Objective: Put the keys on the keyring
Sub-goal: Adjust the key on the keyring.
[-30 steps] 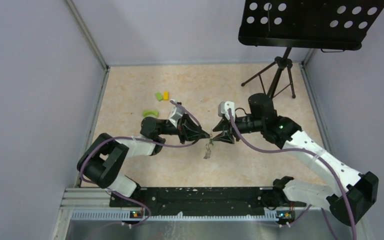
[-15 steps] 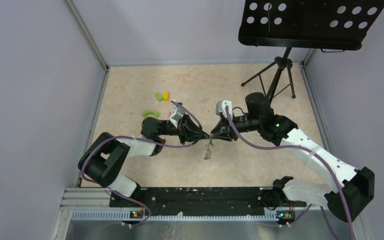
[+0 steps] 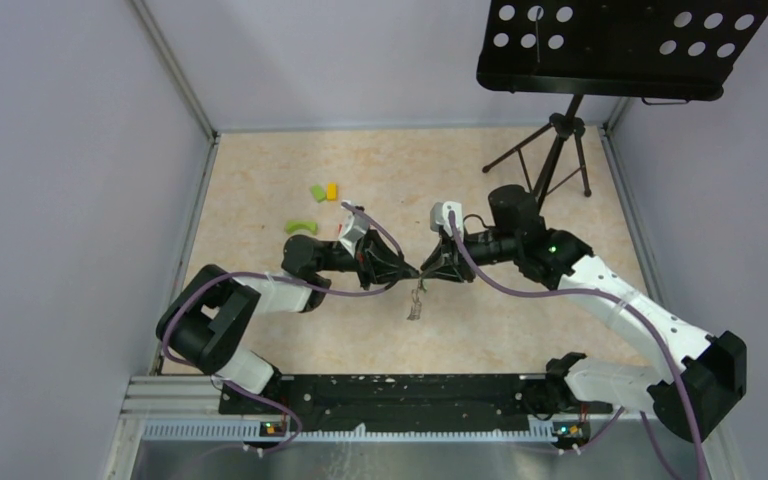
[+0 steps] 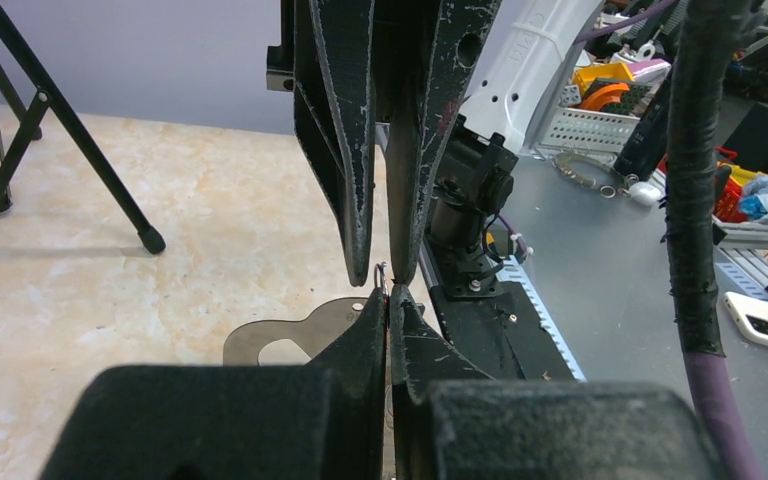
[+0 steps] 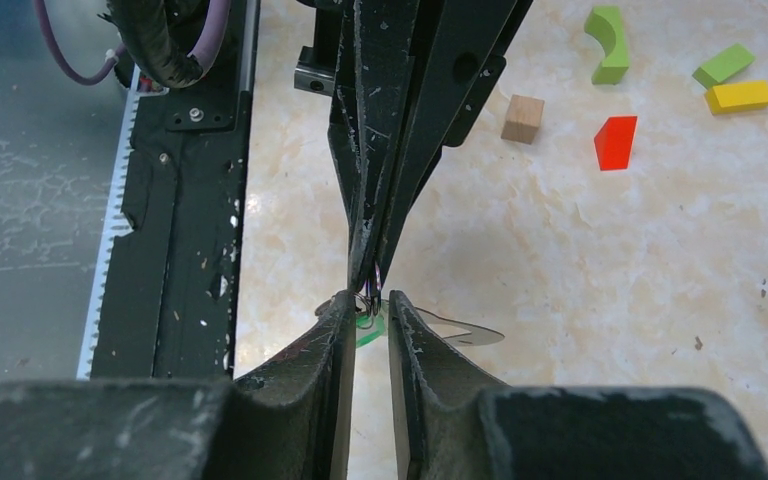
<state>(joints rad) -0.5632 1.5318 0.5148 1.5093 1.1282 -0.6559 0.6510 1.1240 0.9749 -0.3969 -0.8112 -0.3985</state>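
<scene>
One change: right claw (image 5: 370,298) has narrowed to a slit at the keyring (image 4: 381,272) and nudged left.
Left claw (image 4: 387,296): clamped shut on keyring.
Keys (image 3: 416,303): dangling below, above mid-counter (image 3: 280,330).
Meaning: likely a second grip forming for threading.

Right claw (image 5: 369,300) slightly parted, straddling keyring (image 5: 372,288)

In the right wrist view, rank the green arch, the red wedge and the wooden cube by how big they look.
1. green arch
2. red wedge and wooden cube: these look about alike, so I won't rank them.
</scene>
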